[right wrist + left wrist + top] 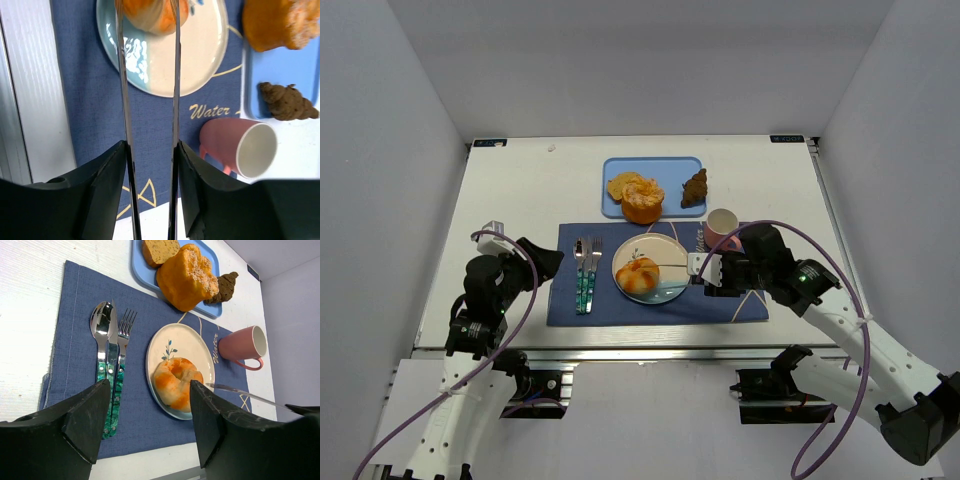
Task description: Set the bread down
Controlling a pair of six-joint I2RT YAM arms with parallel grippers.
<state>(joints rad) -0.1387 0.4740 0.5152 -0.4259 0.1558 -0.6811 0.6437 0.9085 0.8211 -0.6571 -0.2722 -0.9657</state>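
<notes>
The bread (638, 275) sits on the plate (670, 287), on its left half, and the plate stands in the middle of the blue mat (610, 308) on the bench (520, 190).

My right fingers (150, 155) are clenched on a pair of metal tongs (122, 75). The two thin blades run forward from between the fingers, across the mat and over the plate. In the right wrist view their far ends stand on either side of the bread. Whether they pinch it or only flank it I cannot tell, because the tips run off the top edge of that view.

My left fingers (149, 395) are spread wide and hold nothing. They hang over the left edge of the mat, pointing toward the plate, with the cutlery (586, 275) lying side by side on the mat between them and the plate.

A pink cup (720, 225) stands upright at the mat's far right corner, just beyond my right fingers. Behind the mat is a blue tray (675, 170) that carries a larger orange bun (642, 203), a paler piece behind it and a dark brown pastry (695, 188) at the right.
</notes>
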